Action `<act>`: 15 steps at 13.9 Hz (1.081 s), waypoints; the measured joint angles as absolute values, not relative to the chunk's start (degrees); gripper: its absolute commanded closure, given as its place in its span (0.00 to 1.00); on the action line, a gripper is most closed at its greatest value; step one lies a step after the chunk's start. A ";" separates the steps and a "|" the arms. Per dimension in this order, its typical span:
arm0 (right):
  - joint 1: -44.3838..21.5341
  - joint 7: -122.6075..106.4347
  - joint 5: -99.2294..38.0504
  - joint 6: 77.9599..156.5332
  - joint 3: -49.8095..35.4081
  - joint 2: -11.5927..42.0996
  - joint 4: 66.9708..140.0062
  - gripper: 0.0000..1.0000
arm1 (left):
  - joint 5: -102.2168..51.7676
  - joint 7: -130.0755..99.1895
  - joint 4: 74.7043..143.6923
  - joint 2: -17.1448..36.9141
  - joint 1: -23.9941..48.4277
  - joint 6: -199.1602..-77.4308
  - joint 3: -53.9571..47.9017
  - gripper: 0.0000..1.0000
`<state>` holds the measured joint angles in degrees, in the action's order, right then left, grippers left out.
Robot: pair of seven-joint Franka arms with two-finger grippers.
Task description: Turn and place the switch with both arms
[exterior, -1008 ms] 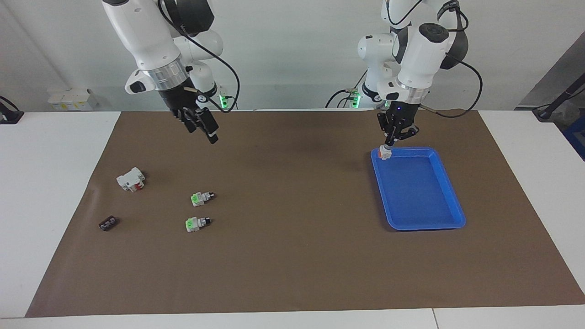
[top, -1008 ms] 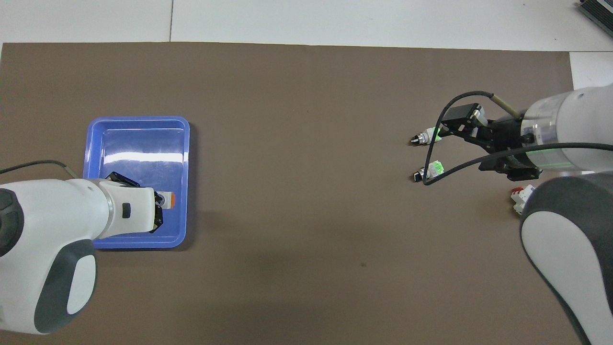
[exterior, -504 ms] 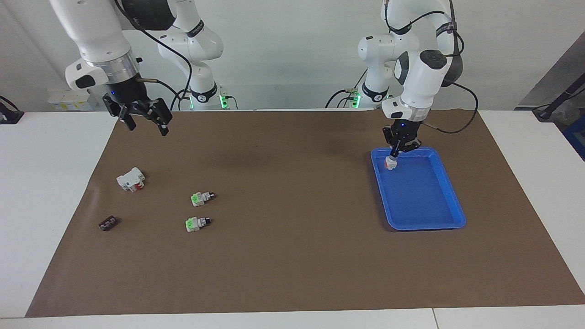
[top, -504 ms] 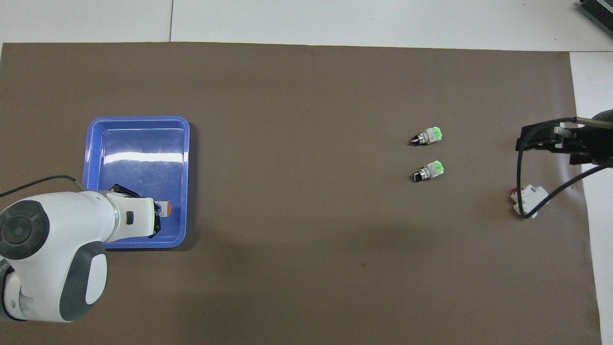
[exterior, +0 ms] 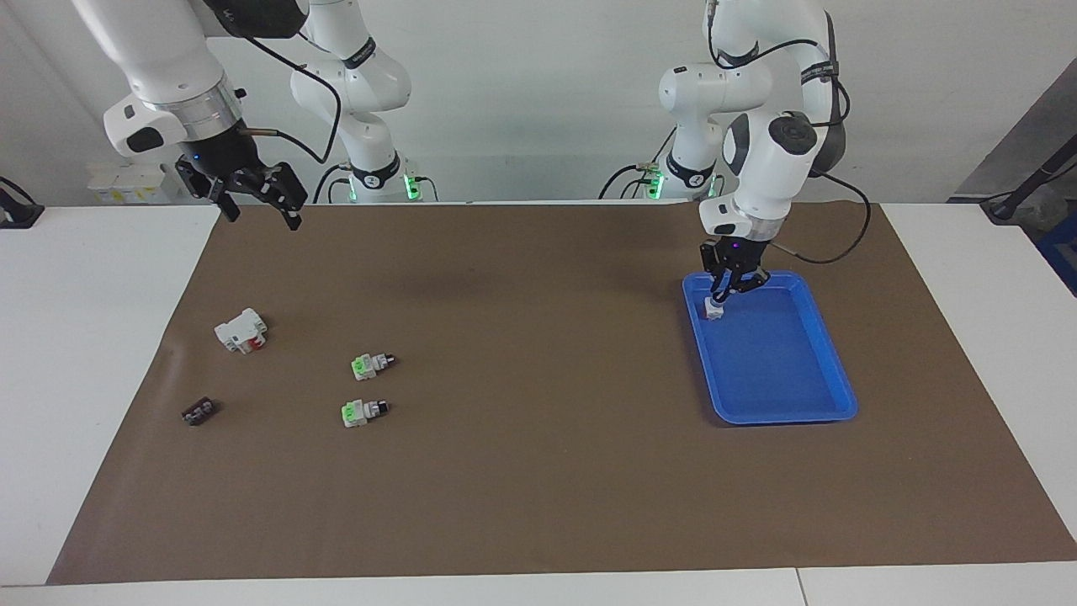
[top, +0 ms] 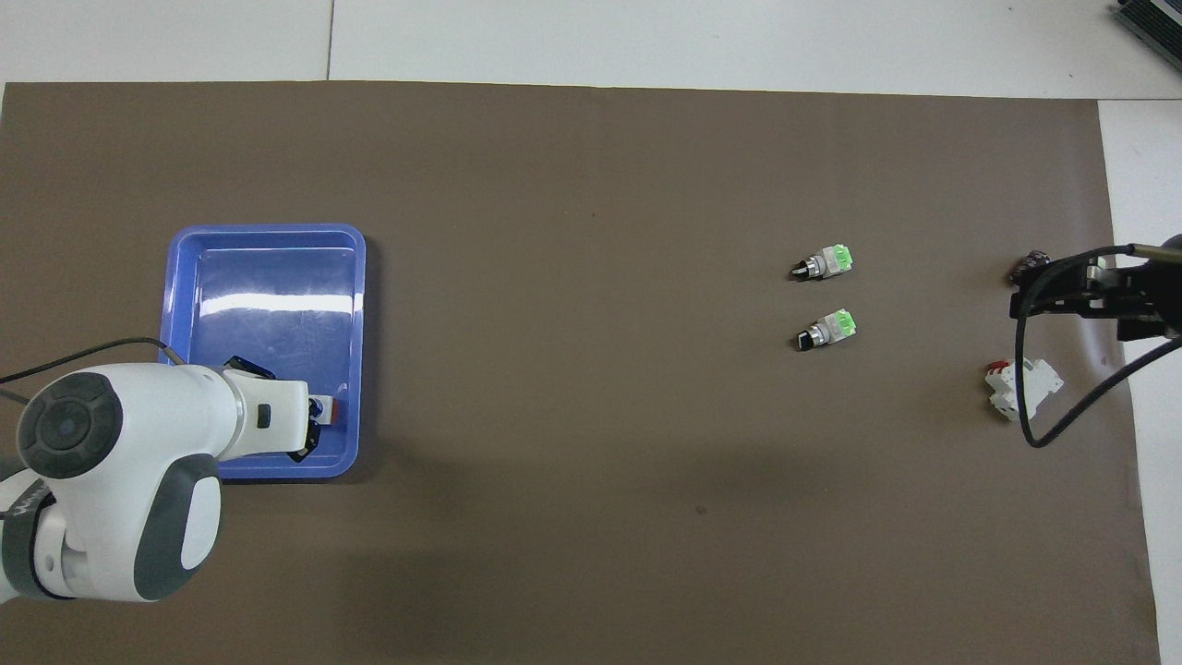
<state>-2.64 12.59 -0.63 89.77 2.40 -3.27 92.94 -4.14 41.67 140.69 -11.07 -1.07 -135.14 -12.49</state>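
Left claw (exterior: 717,296) opening on switch (exterior: 713,310) low in tray (exterior: 829,370) corner; early release may tip it; right claw (exterior: 252,202) spread, waiting.

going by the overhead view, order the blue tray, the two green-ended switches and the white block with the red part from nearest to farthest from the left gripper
From the left gripper, releasing the switch:
1. Blue tray, directly under it at the left arm's end.
2. Green-ended switch nearer the robots, mid-mat.
3. Green-ended switch farther from the robots, just past it.
4. White block with red part, at the right arm's end, below the waiting right gripper.
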 measured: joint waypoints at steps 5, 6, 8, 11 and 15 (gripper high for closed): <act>-2.80 12.59 -0.63 89.77 1.93 -3.41 92.93 0.00 | -4.14 36.95 136.41 -14.15 -1.66 -127.13 -11.72 0.01; -2.81 12.59 -0.63 89.77 1.93 -3.42 92.93 0.00 | -4.14 34.09 135.79 -15.59 -2.13 -124.80 -11.70 0.01; -2.81 12.59 -0.63 89.77 1.93 -3.42 92.93 0.00 | -4.14 26.09 133.92 -17.77 -2.96 -120.71 -11.66 0.00; -2.81 12.59 -0.63 89.77 1.93 -3.42 92.93 0.00 | -4.12 15.56 127.82 -17.82 -4.10 -115.46 -11.65 0.00; -2.81 12.59 -0.63 89.77 1.93 -3.42 92.93 0.00 | -4.12 13.12 111.78 -13.00 -4.45 -104.32 -11.55 0.00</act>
<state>-2.81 12.59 -0.63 89.77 1.93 -3.42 92.93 -4.12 13.12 111.78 -13.00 -4.45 -104.32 -11.55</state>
